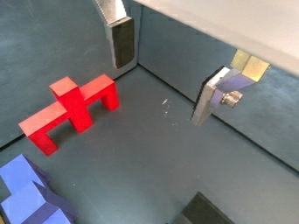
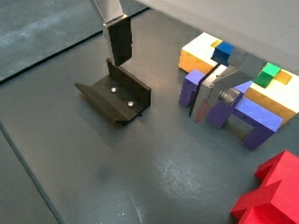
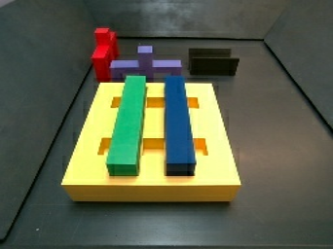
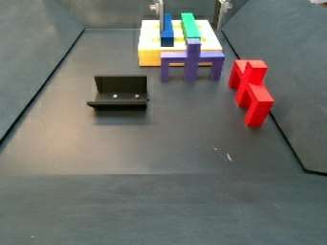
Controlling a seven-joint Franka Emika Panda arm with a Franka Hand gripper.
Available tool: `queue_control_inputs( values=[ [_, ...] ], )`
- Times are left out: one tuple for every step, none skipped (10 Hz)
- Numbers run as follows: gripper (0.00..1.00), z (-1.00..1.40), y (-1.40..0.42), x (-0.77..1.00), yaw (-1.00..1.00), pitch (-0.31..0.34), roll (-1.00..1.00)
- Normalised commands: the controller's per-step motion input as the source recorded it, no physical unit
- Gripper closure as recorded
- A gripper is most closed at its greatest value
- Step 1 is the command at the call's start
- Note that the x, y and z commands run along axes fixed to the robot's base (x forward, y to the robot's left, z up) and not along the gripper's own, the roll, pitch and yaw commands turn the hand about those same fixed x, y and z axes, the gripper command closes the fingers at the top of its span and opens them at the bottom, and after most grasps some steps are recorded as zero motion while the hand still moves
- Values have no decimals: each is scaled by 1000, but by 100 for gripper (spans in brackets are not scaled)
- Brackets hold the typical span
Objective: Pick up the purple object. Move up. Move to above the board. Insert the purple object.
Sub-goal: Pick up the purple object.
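Two fingers wide apart, gripper [image 2: 163, 74] empty above counter | one finger [image 2: 215, 94] higher than purple piece [image 2: 239, 110] | piece stands at board's [image 4: 151, 50] 6 o'clock edge | red block [image 4: 251, 88] at piece's 3 o'clock

The dark floor [image 4: 153, 191] carried four things. In a side view the fixture [image 4: 119, 93] stood at left, the red block [image 4: 251, 88] at right, the purple object [image 4: 192, 59] between them farther back, and the board [image 4: 151, 54] just behind it. The gripper [image 2: 165, 77] hung above the floor.
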Motion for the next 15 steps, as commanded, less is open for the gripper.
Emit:
queue_control_inputs(
  values=[
    [0, -183, -311, -106, 0, -109, -16],
    [0, -197, -429, -94, 0, -111, 0],
    [0, -231, -566, -117, 0, -113, 0],
    [0, -266, -657, -63, 0, -106, 0],
    [0, -263, -686, -40, 14, -107, 0],
    [0, -246, -737, -37, 60, -99, 29],
    [0, -226, -714, -49, 103, -96, 23],
    [0, -226, -674, -14, 143, -96, 21],
    [0, -257, -643, -20, 166, -84, 44],
    [0, -294, -591, -11, 137, -60, 143],
    [0, -354, -483, -49, 20, -10, 293],
    [0, -380, -386, -63, 0, -1, 304],
    [0, -391, -300, -80, 0, 0, 323],
    [0, -440, -191, -80, 0, 0, 329],
    [0, -354, -169, 0, 0, 0, 284]
  ],
)
